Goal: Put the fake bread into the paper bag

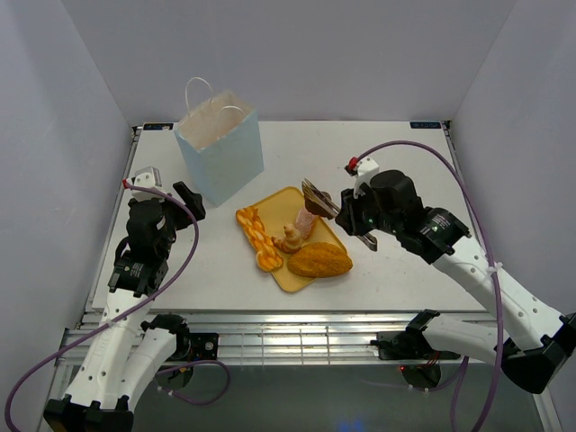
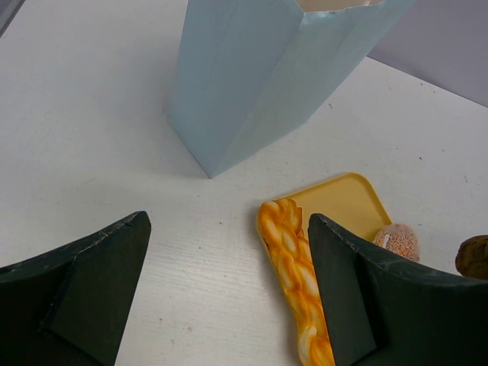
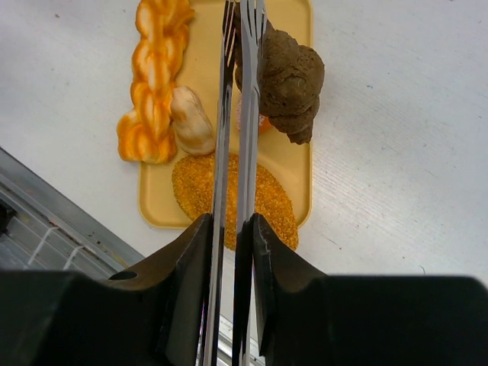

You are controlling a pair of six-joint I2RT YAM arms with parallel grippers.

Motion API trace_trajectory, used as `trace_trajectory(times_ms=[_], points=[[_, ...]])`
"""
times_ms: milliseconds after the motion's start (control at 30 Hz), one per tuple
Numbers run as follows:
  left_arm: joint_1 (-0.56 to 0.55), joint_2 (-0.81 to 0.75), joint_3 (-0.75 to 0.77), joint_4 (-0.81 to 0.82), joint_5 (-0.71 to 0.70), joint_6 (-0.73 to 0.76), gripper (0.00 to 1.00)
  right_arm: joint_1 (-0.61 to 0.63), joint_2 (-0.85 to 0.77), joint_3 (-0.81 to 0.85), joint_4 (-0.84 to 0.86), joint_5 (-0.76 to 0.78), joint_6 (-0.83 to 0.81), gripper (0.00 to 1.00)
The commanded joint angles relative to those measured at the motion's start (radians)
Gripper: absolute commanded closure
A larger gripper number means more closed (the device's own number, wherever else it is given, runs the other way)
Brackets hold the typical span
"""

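Right hand [image 3: 232, 229]: pressed together on the long metal tongs [image 3: 236, 114], one finger on each blade, so the two blades run nearly parallel and close together.
Tongs: they reach from the right hand toward the far left, with their tip over the far end of the yellow tray [image 1: 281, 200].
Dark brown roll [image 3: 286, 76]: at the tongs' tip and against the right blade, over the tray's right rim. I cannot tell whether the blades pinch it.
Left hand [image 2: 229, 290]: spread wide and holding nothing. It hovers over the left side of the desk [image 1: 405, 270], just near of the bag, with the braid's end showing between its fingers [image 2: 99, 282].
Paper bag [image 1: 220, 157]: pale blue, upright at the far left of the desk. Its mouth is open, its white cord handles stand up, and it is apart from the tray.
Yellow tray: in the middle of the desk, lying at a slant, to the near right of the bag.
Orange braid [image 1: 255, 236]: along the tray's left edge, partly over the rim onto the desk.
Pale bun [image 1: 290, 239]: on the tray just right of the braid, and it looks to be touching it.
Golden oval loaf [image 1: 319, 261]: across the near end of the tray, just near of the bun.
Pinkish piece [image 1: 306, 222]: on the tray, far of the bun, below the tongs.
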Motion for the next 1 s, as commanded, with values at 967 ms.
trace_trajectory(times_ms=[967], points=[[0.005,-0.005,0.005,0.011,0.031,0.000,0.05,0.005,0.579,0.998,0.197,-0.139,0.037,0.75]])
